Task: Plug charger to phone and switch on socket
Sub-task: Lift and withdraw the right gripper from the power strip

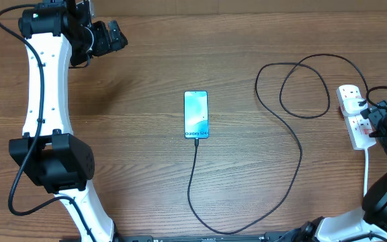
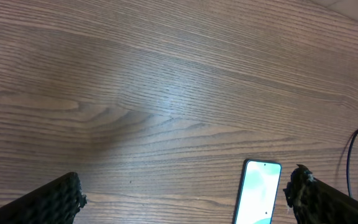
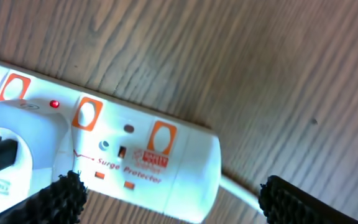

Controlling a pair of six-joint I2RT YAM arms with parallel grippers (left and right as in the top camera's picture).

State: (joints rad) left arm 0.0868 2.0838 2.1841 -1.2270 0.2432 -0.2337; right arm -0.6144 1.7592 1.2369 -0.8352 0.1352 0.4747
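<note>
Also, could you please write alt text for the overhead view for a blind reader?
A Galaxy S24 phone lies centred on a wooden table, a black charger cable running from its lower end, looping right to a power strip. The right gripper sits at the strip; the left gripper is top left.

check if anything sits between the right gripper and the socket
Nothing visible does. The right gripper hangs open directly over the end of the socket. The white adapter plugged into it sits off to one side, out of the path.
</note>
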